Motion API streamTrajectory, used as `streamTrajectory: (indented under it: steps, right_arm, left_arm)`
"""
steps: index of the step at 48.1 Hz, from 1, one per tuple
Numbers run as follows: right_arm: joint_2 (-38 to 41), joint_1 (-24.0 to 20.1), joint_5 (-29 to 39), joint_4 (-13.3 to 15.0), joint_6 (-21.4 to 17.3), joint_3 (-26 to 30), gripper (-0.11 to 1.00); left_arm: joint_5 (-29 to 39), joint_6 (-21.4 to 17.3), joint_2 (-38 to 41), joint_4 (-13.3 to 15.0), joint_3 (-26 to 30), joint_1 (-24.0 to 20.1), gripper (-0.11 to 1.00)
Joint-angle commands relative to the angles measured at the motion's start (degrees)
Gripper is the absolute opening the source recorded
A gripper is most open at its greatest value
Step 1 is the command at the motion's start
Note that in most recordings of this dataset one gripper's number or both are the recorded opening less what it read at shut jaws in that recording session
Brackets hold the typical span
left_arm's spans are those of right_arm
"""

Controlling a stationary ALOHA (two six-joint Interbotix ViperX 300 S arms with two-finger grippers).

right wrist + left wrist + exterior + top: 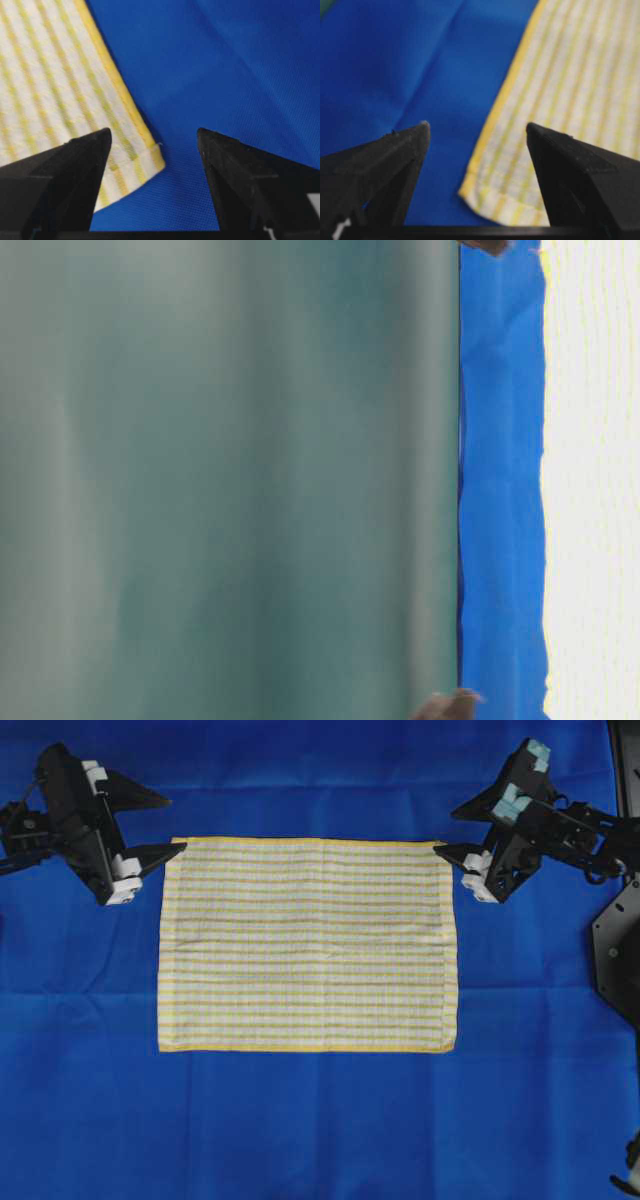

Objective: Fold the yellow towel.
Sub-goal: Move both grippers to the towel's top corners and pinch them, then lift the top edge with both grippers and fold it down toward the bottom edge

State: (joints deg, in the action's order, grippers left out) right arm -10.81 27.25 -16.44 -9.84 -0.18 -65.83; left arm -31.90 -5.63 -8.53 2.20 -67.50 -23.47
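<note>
1. Towel flat, spread on the blue cloth over the tabletop, far corners just beside the two grippers.
2. Left gripper: jaws wide, empty, straddling the far left corner, seen from the wrist.
3. Right gripper: jaws wide, empty, over the far right corner.
4. Risk: closing too high, pinching nothing.
5. Risk: closing too deep, catching the blue cloth along with the hem.
6. Risk: uneven lift between sides, skewing the fold and leaving edges misaligned.
7. Risk: thin grip on the hem, slipping mid-fold.
</note>
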Motion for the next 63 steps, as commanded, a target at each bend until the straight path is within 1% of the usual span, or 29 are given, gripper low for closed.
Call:
streamTrajectory:
  steps: [1,14,21,25,27,30,33,34,38,40,41,55,60,63]
  right_arm:
    - [2.64,0.35,-2.72,-0.53,0.0,1.05,0.69]
    - [8.09,0.62,-4.92,-2.29,0.0,1.76,0.68]
    - [9.14,0.53,-5.19,-2.46,0.0,1.93,0.68]
    - [9.32,0.53,-5.01,-2.55,0.0,1.93,0.66]
    - [9.32,0.53,-4.92,-2.55,0.0,1.93,0.64]
    - [9.32,0.62,-4.83,-2.55,0.0,1.93,0.55]
    - [9.32,0.35,-4.75,-2.46,0.0,1.93,0.4]
    - [9.32,0.18,-4.66,-2.46,0.0,1.85,0.35]
    - [9.32,-0.09,-4.48,-2.37,0.09,1.93,0.11]
    - [9.32,-0.18,-4.48,-2.37,0.09,1.93,0.04]
    - [9.32,-0.18,-4.48,-2.37,0.09,1.93,0.04]
    - [8.53,-0.09,-4.39,-2.37,0.18,2.11,0.04]
    - [5.98,-0.18,-3.69,-2.37,0.18,1.93,0.04]
    - [4.31,-0.18,-2.72,-2.37,0.18,1.85,0.04]
  left_arm:
    - [-1.85,0.0,4.04,0.09,1.93,-1.76,0.73]
    - [-2.37,0.44,12.3,0.09,4.31,-4.66,0.72]
    - [-2.46,0.7,15.03,0.18,4.66,-4.92,0.69]
    - [-2.2,0.7,15.91,0.18,4.66,-4.92,0.64]
    - [-1.93,0.7,16.26,0.18,4.66,-4.92,0.59]
    - [-1.49,0.53,16.52,0.09,4.66,-4.92,0.49]
    - [-0.62,0.0,16.52,0.09,4.66,-4.92,0.36]
    - [-0.44,-0.09,16.61,0.09,4.66,-4.83,0.29]
    - [0.7,-0.26,16.52,0.0,4.66,-4.57,0.12]
    - [1.23,-0.35,16.52,-0.09,4.66,-4.39,0.04]
    - [1.49,-0.35,16.52,-0.09,4.75,-4.31,0.02]
    - [2.81,-0.35,15.38,-0.09,4.83,-3.96,0.01]
    - [4.66,-0.35,13.1,-0.09,5.01,-3.96,0.01]
    - [6.94,-0.35,10.9,-0.09,5.36,-4.04,0.01]
